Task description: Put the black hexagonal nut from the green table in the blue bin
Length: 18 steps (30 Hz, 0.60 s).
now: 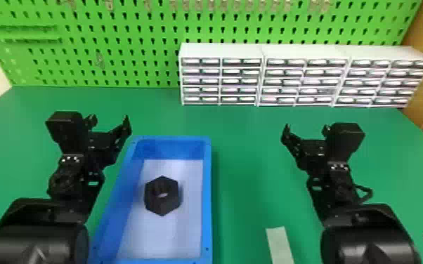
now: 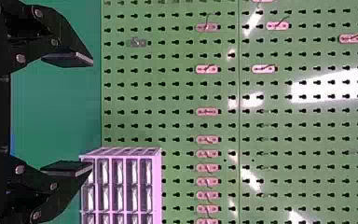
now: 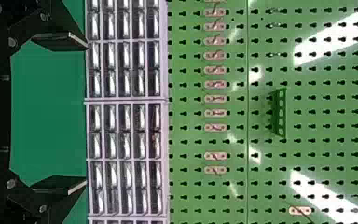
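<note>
Left tool (image 1: 110, 121) and right tool (image 1: 306, 129) are standing spread, and careless lowering is possibly risking the left one bumping the bin (image 1: 207, 196) around the nut (image 1: 170, 203).

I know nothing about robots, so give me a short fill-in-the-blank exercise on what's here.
The black nut has ____ sides.
The bin that the nut lies in is coloured ____.
Holding nothing, the left claw and right claw are both ____, not shut.
The white drawer units stand before a pegboard coloured ____.

Missing words: six; blue; open; green
</note>
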{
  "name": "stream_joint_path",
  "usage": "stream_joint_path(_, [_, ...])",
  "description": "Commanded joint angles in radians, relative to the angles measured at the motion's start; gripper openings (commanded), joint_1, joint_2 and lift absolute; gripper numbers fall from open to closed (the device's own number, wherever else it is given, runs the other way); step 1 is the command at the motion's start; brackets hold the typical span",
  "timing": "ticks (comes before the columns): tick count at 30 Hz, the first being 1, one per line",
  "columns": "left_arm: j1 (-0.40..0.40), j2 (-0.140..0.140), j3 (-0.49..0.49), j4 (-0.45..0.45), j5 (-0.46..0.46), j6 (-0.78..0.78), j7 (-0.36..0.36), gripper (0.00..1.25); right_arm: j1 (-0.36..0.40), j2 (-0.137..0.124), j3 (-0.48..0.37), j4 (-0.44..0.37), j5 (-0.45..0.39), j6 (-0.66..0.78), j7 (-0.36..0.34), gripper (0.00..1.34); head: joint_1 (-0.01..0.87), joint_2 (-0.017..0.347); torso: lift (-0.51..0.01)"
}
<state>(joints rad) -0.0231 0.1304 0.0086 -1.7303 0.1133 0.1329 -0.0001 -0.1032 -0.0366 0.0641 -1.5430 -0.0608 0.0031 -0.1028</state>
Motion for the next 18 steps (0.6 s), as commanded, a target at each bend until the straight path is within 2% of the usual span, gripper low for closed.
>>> stream_joint_path(1, [-0.005,0.0,0.001,0.0,0.002,0.001,0.0,0.79,-0.012,-0.003,0.0,-0.003,0.024,0.0,0.0,1.07,0.686,0.052,-0.097])
stream_joint_path(18, [-0.005,-0.002,-0.001,0.0,-0.001,0.002,0.0,0.79,-0.021,-0.011,0.013,-0.009,0.035,-0.002,0.0,1.07,0.686,0.052,-0.097])
